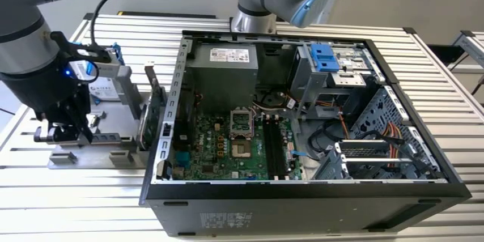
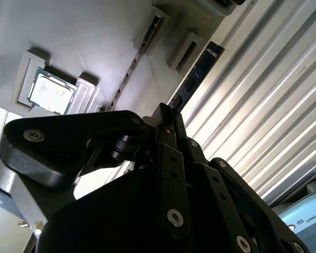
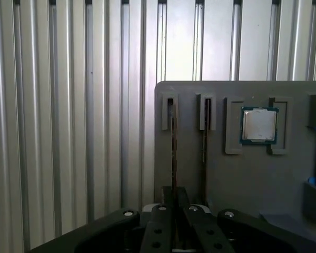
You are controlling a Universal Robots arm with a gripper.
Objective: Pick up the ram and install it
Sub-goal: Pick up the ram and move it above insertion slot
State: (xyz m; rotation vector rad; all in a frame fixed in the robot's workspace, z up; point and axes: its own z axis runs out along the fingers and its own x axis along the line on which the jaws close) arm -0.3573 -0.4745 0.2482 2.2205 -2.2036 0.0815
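At the near end of the grey parts tray (image 1: 90, 160), on the exterior view's left beside the open computer case (image 1: 302, 199), your gripper (image 3: 174, 211) stands low over the tray's outermost slot. In the first wrist view its fingers are drawn almost together with the ram (image 3: 173, 147) running edge-on between them, so I judge it has the stick clamped near its middle. The ram is held upright above that slot, along the tray edge next to the slatted table (image 3: 68, 105).

Because the hold is near the middle and not at one end, the far end is unlikely to drag. Go on raising it slowly and straight up from the slot, with no twist, for a board this thin bends easily. Stay clear of the neighbouring slot (image 3: 205, 132) just to the right, and of the processor chip (image 3: 259, 125) resting in its pocket beyond that.

You cannot see the pads themselves; the gripper's black body covers where they meet the board, and the ram's lower edge is clear of the slot. The neighbouring slot holds a second stick. Farther off, the arm stands in front of much of the tray, with the hard drive (image 1: 106, 86) half hidden behind it. On the motherboard, the memory sockets (image 1: 274, 148) are too dark to tell how their latches stand.
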